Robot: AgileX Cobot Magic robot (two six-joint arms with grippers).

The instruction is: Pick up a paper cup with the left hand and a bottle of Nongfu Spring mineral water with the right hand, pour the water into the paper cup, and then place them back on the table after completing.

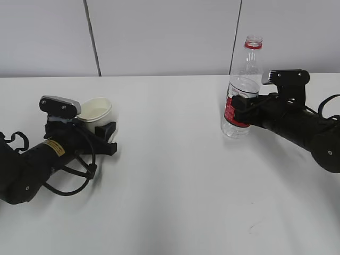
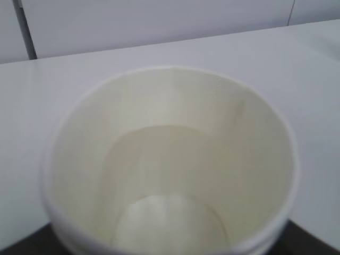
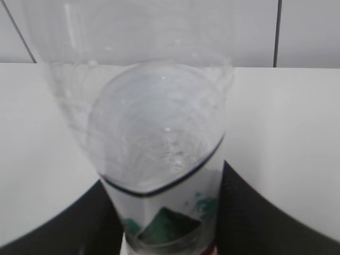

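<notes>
paper cup (image 1: pixel 97 110) pinched in left tool (image 1: pixel 106 135); bottle (image 1: pixel 243 90) upright, pinched by right tool (image 1: pixel 237 108), on table (image 1: pixel 175 186).

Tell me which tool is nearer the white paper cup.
Left. The left tool flanks the white paper cup; the right tool sits far across the table at the clear plastic bottle.

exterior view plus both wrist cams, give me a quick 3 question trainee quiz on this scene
1. True or false: the bottle has its cap on.
2. Which arm holds the paper cup? A) left hand B) right hand
3. Fill in: the bottle stands ____ on the table.

Key:
1. False; its neck is open, with only a red ring below it.
2. A; the jaws close around the cup's lower part.
3. Upright, label gripped by the right hand.
</notes>
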